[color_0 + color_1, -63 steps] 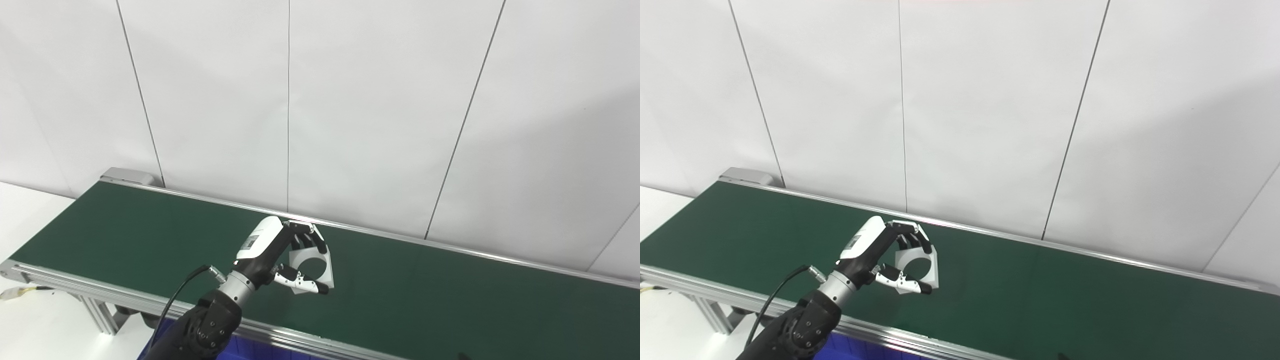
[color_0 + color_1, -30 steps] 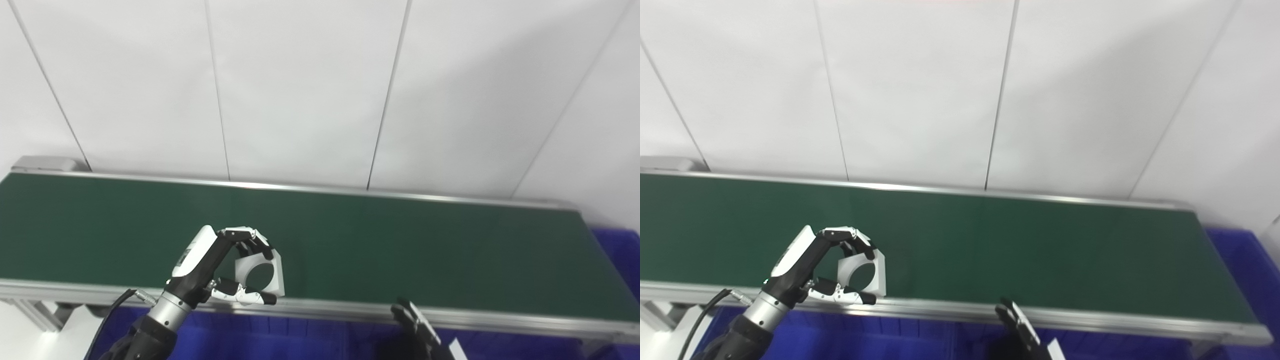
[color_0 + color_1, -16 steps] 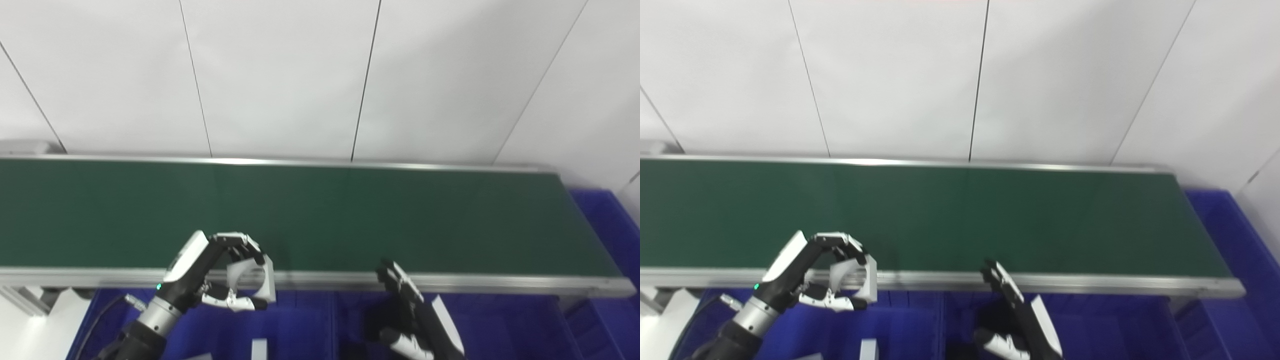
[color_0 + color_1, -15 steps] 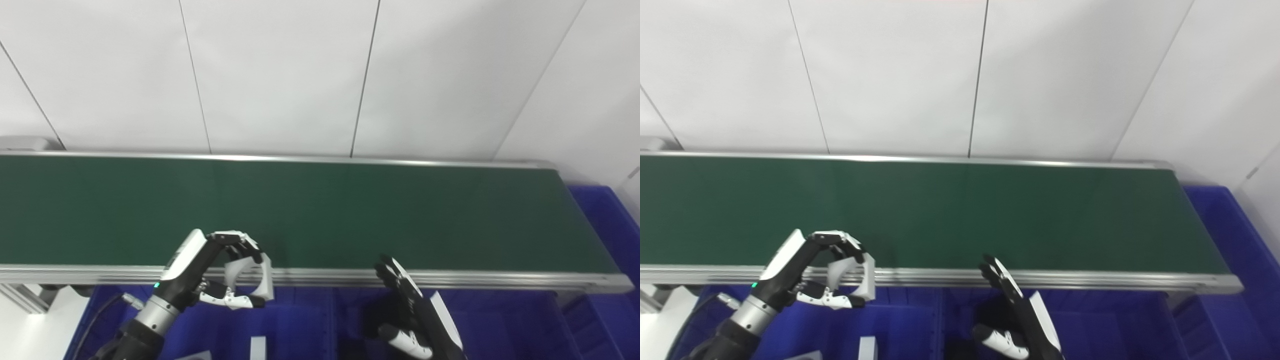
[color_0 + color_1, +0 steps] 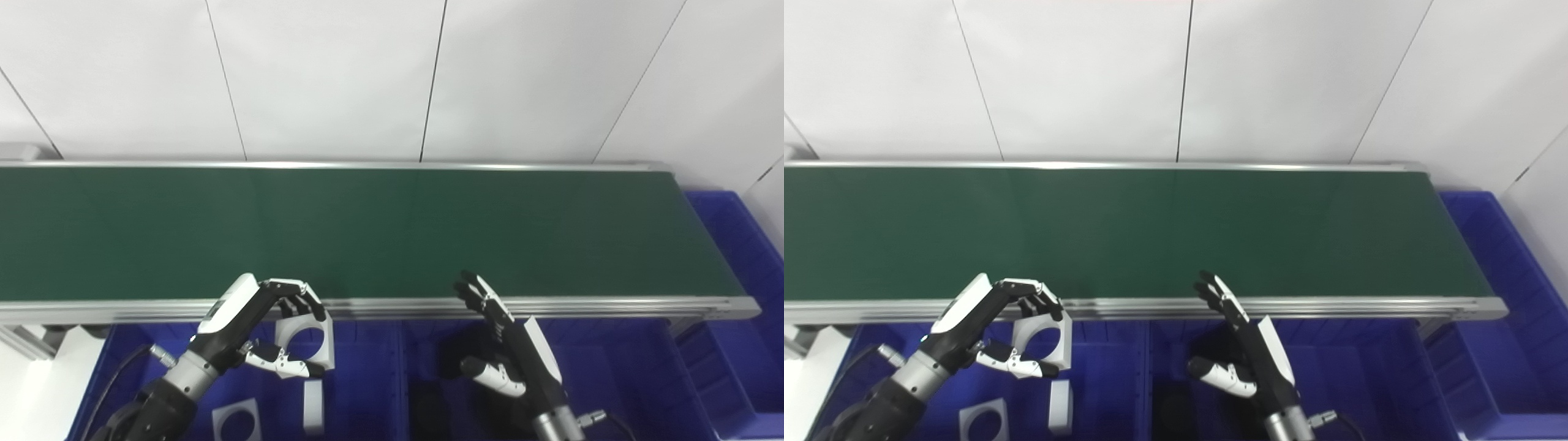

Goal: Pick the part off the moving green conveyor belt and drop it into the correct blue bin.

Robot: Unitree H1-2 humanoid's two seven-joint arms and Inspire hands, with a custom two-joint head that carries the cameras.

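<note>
My left hand is shut on a white square part with a round hole, also seen in the right eye view. It holds the part in the air above the left blue bin, just in front of the near rail of the green conveyor belt. My right hand is open and empty, fingers spread, over the middle blue bin.
Two white parts lie in the left bin: a square one with a hole and a narrow one. Another blue bin stands past the belt's right end. A white wall rises behind the belt.
The camera has tilted down and panned right. My left hand carried the part off the belt, over the near rail, to above the left bin. My right hand has come into view.
</note>
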